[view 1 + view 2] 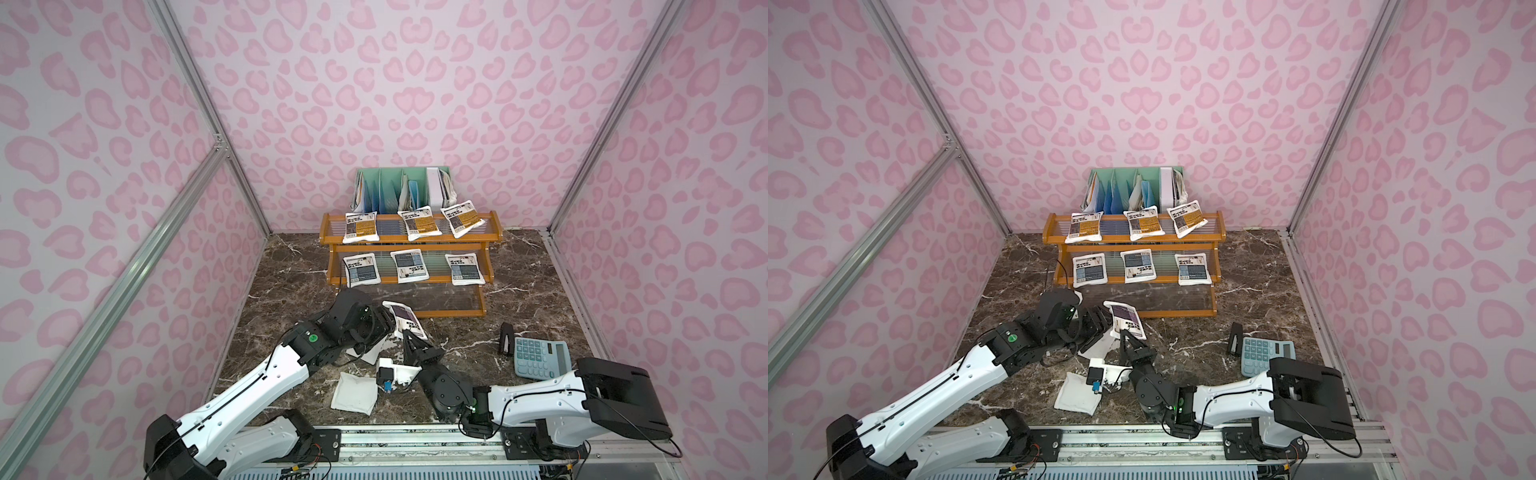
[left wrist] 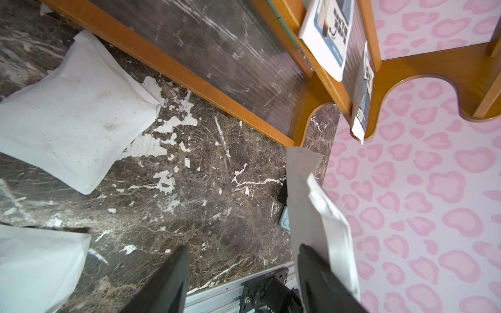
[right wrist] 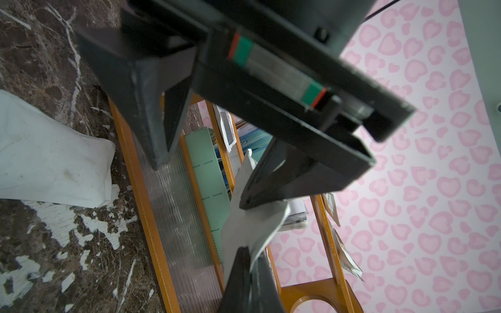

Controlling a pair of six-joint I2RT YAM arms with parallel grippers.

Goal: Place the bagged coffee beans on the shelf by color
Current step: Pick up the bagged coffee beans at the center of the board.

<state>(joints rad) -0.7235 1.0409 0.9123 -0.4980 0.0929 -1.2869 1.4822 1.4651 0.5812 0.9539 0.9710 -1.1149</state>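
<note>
A white-backed pouch (image 1: 355,392) lay face down nearest the arm bases. Beyond it, the right gripper (image 1: 409,336) was clamped on the lower edge of the purple pouch (image 1: 404,316), held before the shelf (image 1: 388,240). The left gripper (image 2: 243,247) stood with jaws apart, one finger against that pouch. Three blue pouches (image 1: 410,266) occupied the middle tier, three orange-yellow pouches (image 1: 419,224) the top tier.

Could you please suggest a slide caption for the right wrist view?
Right claw pinches a white-backed pouch by its edge, the open left claw alongside, near the orange-brown shelf.
</note>
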